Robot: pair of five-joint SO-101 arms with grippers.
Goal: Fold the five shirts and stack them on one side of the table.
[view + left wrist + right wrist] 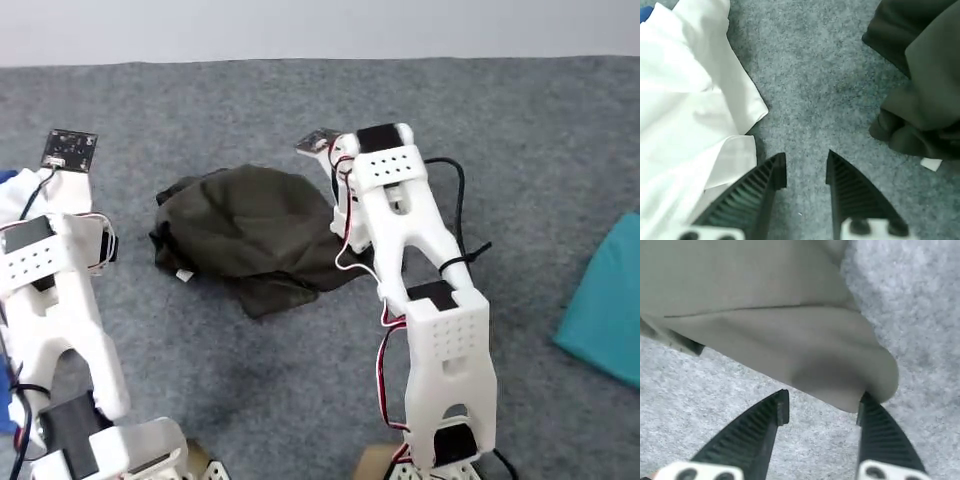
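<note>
The dark olive shirt point(245, 235) lies crumpled in a loose heap near the middle of the grey table point(300, 390), not folded, with a small white label point(183, 274) showing at its near left edge. My right gripper point(824, 400) is down at the heap's right side, fingers spread wide; one fingertip touches the rounded edge of a fold of the shirt, the other hangs over bare table just beside the cloth. My left gripper point(806, 165) is also parted, by a narrower gap, over the bare strip of table between the olive shirt and the white shirt point(685, 100). The white shirt lies rumpled at the table's left edge, one finger just beside its hem. Well apart, at the right edge, lies a teal shirt point(610, 300). A bit of blue cloth point(8, 400) shows beside my left arm point(50, 290)
</note>
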